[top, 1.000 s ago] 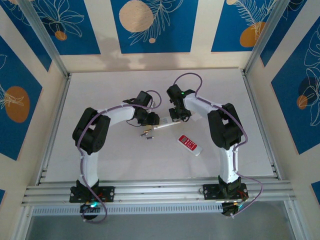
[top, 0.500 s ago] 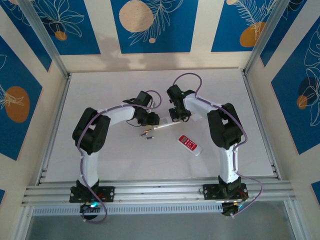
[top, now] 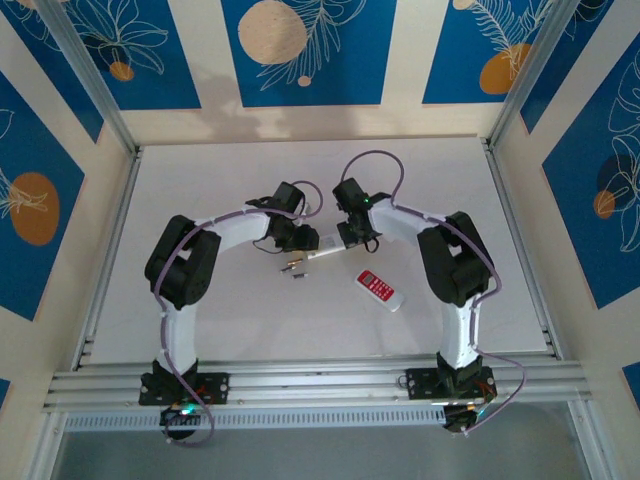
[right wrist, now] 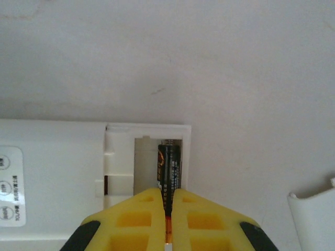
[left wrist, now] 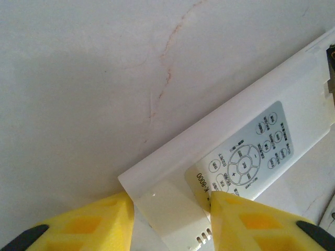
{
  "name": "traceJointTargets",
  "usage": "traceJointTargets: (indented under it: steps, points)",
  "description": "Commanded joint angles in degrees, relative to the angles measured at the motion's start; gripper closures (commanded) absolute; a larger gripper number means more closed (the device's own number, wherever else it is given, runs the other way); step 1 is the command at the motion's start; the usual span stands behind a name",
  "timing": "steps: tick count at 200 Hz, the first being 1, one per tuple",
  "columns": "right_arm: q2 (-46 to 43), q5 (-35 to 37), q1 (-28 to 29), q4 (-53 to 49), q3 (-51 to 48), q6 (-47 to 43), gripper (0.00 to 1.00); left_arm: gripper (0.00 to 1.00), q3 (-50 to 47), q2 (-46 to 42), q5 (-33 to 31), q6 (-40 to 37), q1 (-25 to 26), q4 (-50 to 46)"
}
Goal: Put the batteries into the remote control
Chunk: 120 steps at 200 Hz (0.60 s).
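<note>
A long white remote lies bottom side up on the table between both grippers. My left gripper is shut on one end of the remote, a yellow finger pressing each long edge. My right gripper is shut on a slim dark battery with an orange rear end. The battery's front half lies in the right slot of the remote's open battery bay, its tip at the spring. Loose batteries lie on the table just in front of the left gripper.
A second, red-and-white remote lies on the white table near the right arm's elbow. A curved white plastic piece, likely the battery cover, lies right of the open bay. Aluminium rails frame the table.
The right arm has shifted slightly, its wrist settling a little lower and nearer over the remote. The left arm and the remote have stayed put.
</note>
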<state>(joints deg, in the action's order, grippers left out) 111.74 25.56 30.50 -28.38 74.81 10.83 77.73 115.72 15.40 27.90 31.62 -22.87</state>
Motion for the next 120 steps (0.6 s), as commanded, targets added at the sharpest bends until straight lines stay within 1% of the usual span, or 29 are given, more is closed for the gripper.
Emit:
traceJointTargets:
  steps: [1, 14, 46, 60, 72, 90, 120]
  points:
    - [2.69, 3.27, -0.25, 17.05, -9.25, 1.95, 0.91, 0.58, -0.62, 2.58, -3.25, -2.8, -0.86, -2.89]
    - [1.85, 2.65, -0.27, 22.18, -12.56, 2.17, 0.91, 0.58, -0.48, 2.43, -3.74, -3.52, -1.5, -3.57]
    - [2.66, 2.91, 0.0, 29.01, -17.43, 3.02, 0.91, 0.58, -0.39, 1.42, -4.16, -4.52, -3.17, -4.44]
    - [2.18, 3.37, 0.17, 32.21, -19.63, 3.18, 0.93, 0.58, -0.51, 1.13, -4.23, -4.76, -3.49, -4.55]
    - [1.49, 2.65, 0.0, 33.91, -20.46, 2.83, 0.9, 0.58, -0.71, 1.08, -4.24, -4.7, -3.64, -4.47]
    - [2.18, 2.02, -0.62, 30.68, -18.5, 3.37, 0.85, 0.58, -0.61, 1.22, -3.87, -4.53, -3.67, -4.44]
    - [1.27, 1.87, -0.08, 28.99, -18.18, 2.67, 0.75, 0.58, -0.75, 1.17, -4.13, -4.43, -3.75, -4.5]
